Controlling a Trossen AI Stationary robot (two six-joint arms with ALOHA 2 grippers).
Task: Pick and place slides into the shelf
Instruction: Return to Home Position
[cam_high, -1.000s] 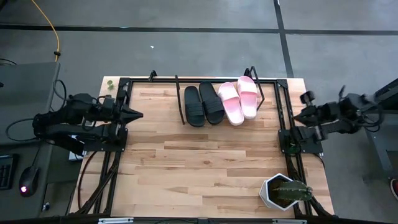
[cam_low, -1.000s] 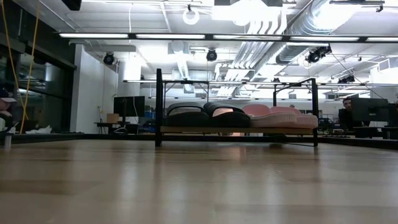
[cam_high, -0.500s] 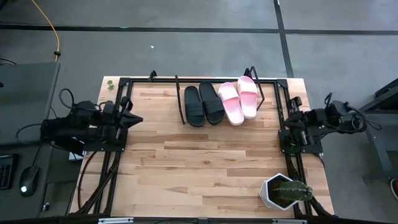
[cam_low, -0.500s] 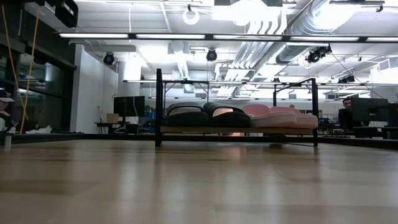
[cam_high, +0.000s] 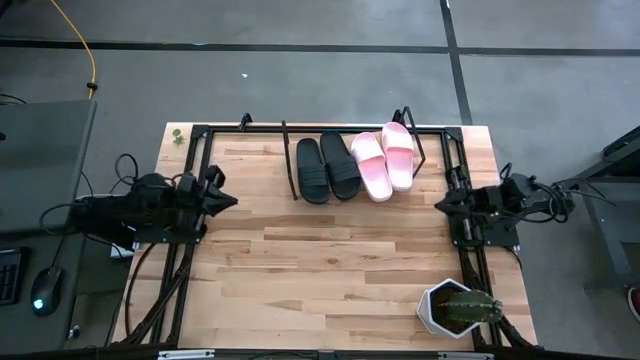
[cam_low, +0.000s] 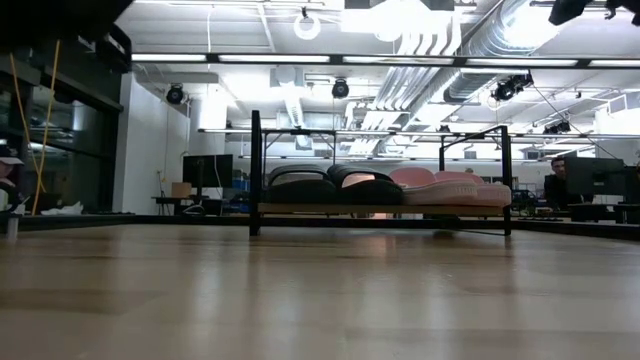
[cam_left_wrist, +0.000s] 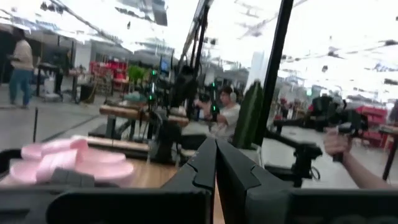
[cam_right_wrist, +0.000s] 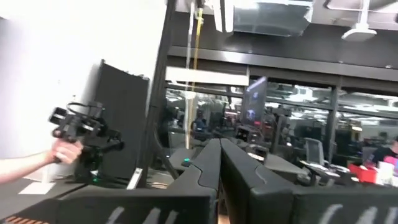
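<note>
Wooden tabletop (cam_high: 330, 270) lies nearest. The left gripper (cam_high: 226, 198) sits over its left edge and the right gripper (cam_high: 442, 203) over its right. Both wrist views show the fingers (cam_left_wrist: 199, 168) pressed together tip to tip, with nothing between them.

Farther off, at the far edge, the shelf (cam_high: 287, 160) carries the black slides (cam_high: 327, 168) and, just beside them, the pink slides (cam_high: 385, 160), all four side by side. They look light, soft and springy, matte rather than slippery, and hardly fragile. The wide strap, or the sole's side edge, seems the surest place to pinch.
</note>
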